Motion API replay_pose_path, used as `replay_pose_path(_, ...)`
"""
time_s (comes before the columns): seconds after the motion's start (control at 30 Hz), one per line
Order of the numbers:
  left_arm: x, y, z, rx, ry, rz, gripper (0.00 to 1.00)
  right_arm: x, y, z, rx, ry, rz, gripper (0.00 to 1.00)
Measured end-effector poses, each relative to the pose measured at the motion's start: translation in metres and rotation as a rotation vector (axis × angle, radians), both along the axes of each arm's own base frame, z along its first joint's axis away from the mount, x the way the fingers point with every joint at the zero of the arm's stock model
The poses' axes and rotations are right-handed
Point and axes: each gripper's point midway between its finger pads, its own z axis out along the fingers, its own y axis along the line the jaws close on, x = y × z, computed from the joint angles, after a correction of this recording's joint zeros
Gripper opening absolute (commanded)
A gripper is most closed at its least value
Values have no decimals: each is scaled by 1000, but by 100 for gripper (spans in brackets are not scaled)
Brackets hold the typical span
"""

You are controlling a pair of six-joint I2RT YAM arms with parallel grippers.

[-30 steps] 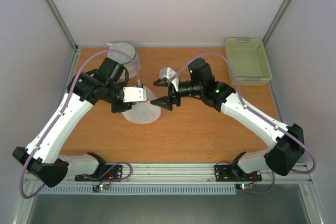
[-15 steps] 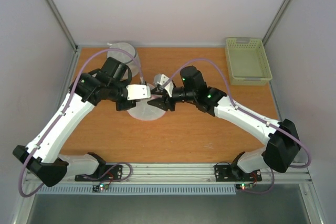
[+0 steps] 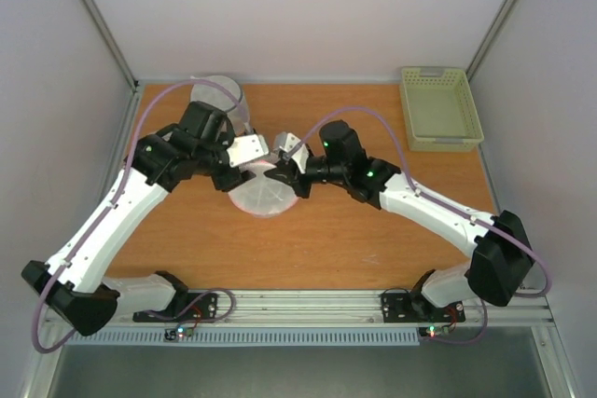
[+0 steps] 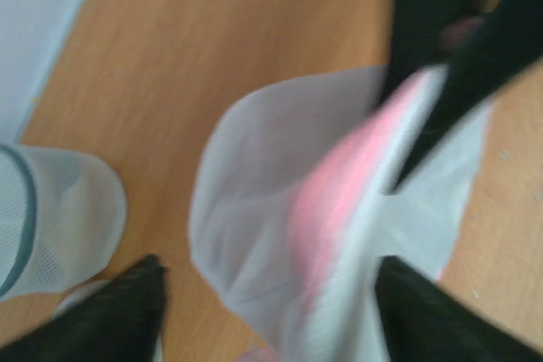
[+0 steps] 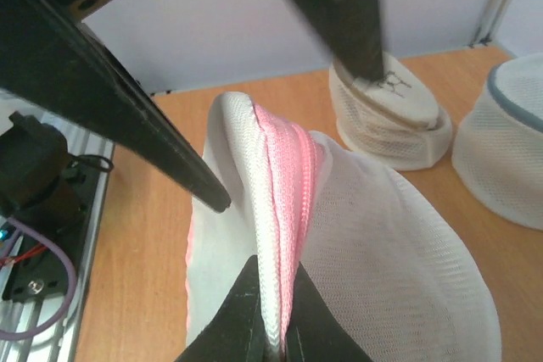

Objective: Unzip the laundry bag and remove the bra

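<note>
The laundry bag (image 3: 264,195) is white mesh with a pink zipper band (image 5: 293,184) and hangs in the air between both arms. My right gripper (image 5: 276,336) is shut on a raised fold of the rim, pinching white mesh and pink band together. My left gripper (image 4: 270,269) is open, its fingers (image 4: 127,311) spread wide above the bag and touching nothing. In the top view the left gripper (image 3: 256,165) and the right gripper (image 3: 280,174) meet over the bag's far edge. The bra is hidden.
A white mesh drum with a grey band (image 3: 222,100) stands at the back left, close to the left wrist. A flatter white round bag with a dark mark (image 5: 390,112) lies beside it. A pale green basket (image 3: 440,109) sits at the back right corner.
My right gripper moved down to the bag and shut on its pink-banded rim. My left gripper opened, let go of the bag and drew back slightly.
</note>
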Motion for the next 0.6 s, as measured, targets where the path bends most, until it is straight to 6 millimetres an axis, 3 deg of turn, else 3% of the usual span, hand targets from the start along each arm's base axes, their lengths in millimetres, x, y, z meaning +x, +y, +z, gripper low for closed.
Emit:
replay_pose_path(0.1, 22, 9, 10, -99, -4, 177, 97, 4, -16, 6, 68, -2, -61, 1)
replay_pose_path(0.17, 33, 21, 17, -207, 18, 302, 91, 8, -39, 13, 149, -1, -135, 1)
replay_pose_path(0.27, 26, 34, 21, -377, 81, 415, 76, 14, -69, 37, 291, -32, -225, 1)
replay_pose_path(0.43, -7, 8, 12, -606, 250, 356, 76, 10, -71, 79, 469, -81, -201, 1)
replay_pose_path(0.6, 11, 0, 18, -735, 308, 419, 73, 4, -69, 92, 535, -75, -159, 1)
